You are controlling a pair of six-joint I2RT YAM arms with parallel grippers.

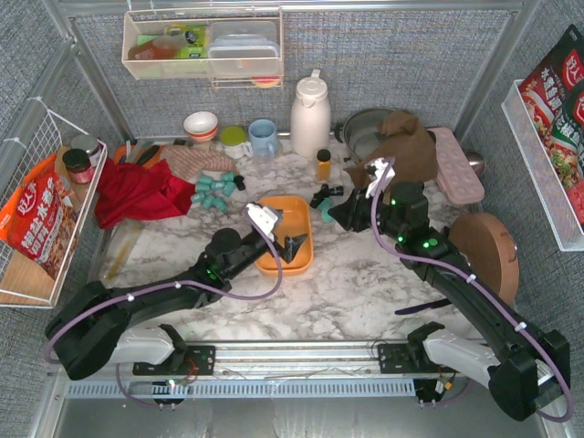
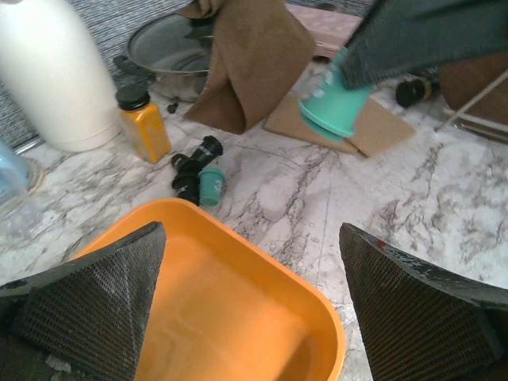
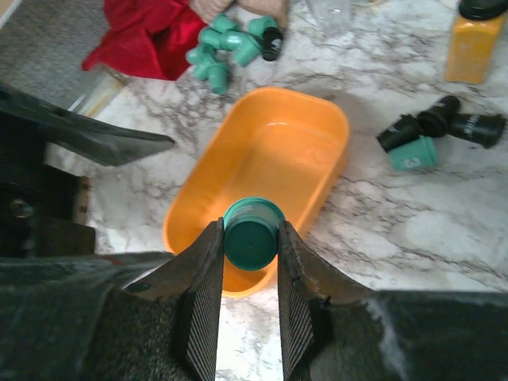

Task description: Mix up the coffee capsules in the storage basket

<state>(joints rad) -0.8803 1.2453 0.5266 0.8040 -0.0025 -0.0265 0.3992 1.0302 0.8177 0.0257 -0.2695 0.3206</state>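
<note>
The orange storage basket (image 1: 306, 212) lies mid-table with nothing inside (image 3: 337, 151) (image 2: 238, 317). My left gripper (image 1: 294, 246) hangs over its near end, open and holding nothing (image 2: 252, 238). My right gripper (image 1: 330, 212) hovers just right of the basket's far end, shut on one teal coffee capsule (image 3: 252, 238), also seen from the left wrist (image 2: 337, 99). A heap of teal capsules (image 1: 215, 190) (image 3: 222, 48) lies left of the basket. Three black capsules (image 3: 440, 131) (image 2: 194, 167) and a teal one (image 3: 413, 152) lie to its right.
An amber bottle (image 1: 323, 164) and a white thermos (image 1: 309, 117) stand behind the basket. A red cloth (image 1: 137, 192) lies at left, and a brown cloth (image 1: 406, 146) is draped over a pot at back right. A round wooden board (image 1: 484, 251) sits at right. A white wire basket (image 1: 36, 210) hangs on the left wall.
</note>
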